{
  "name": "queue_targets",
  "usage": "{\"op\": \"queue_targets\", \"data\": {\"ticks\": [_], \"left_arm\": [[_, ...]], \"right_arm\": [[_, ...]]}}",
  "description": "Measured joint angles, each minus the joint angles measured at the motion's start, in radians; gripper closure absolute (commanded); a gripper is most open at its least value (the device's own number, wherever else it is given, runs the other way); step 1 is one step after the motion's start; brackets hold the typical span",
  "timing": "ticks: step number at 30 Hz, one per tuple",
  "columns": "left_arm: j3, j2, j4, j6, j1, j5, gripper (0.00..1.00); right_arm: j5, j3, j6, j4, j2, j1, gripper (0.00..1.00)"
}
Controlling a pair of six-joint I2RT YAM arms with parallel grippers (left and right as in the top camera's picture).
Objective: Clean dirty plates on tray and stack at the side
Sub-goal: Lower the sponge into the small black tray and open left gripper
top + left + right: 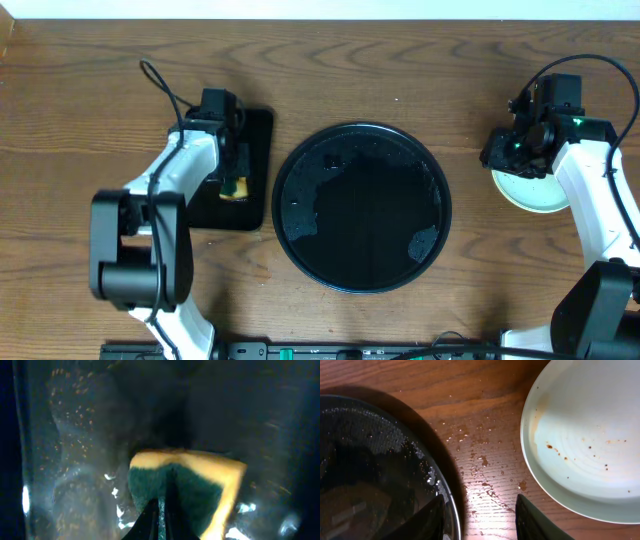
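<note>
— Yellow sponge with a green scrubby side [185, 485] is right up close. The left end effector [162, 515] is squeezed shut on it. Why is it down there?
— It is over the small flat black tray with straight sides [258, 130]. I think that is where the sponge lives, so drips stay off the brown wooden worktop [470, 410].
— What about the right end effector [480, 525]?
— Its two fingers are about half open, with only wood between them. It holds nothing.
— Where are the plates?
— I see none on the big round shiny black tray [360, 210]. It looks wet. One small round pale mint plate [585, 435] lies on the worktop near the tray, on the right side. I think that is the stacking spot.
— Is it a stack?
— I cannot tell. The right arm hides part of it from above.
— Is the plate clean?
— Not quite. Little brown spots show on it, and brown drips dot the wood beside it.
— So is the job nearly done?
— I guess so, with the tray cleared and the sponge parked.
</note>
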Motion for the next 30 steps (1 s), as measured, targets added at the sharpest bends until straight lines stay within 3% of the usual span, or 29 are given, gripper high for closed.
{"op": "queue_targets", "data": {"ticks": [11,16,19,28,30], "left_arm": [[0.018,0.022,-0.006,-0.07,0.038,0.056,0.92],[0.015,-0.01,0.0,-0.066,0.042,0.056,0.83],[0.011,-0.068,-0.003,-0.04,0.045,0.087,0.69],[-0.001,-0.138,-0.115,-0.036,0.045,0.161,0.69],[-0.02,-0.131,-0.11,-0.036,0.045,0.165,0.66]], "right_arm": [[0.0,0.0,0.0,-0.004,0.0,0.0,0.57],[0.0,0.0,0.0,-0.005,0.0,0.0,0.57],[0.0,0.0,0.0,-0.005,0.0,0.0,0.57],[0.0,0.0,0.0,-0.013,0.0,0.0,0.57],[0.0,0.0,0.0,-0.012,0.0,0.0,0.57]]}}
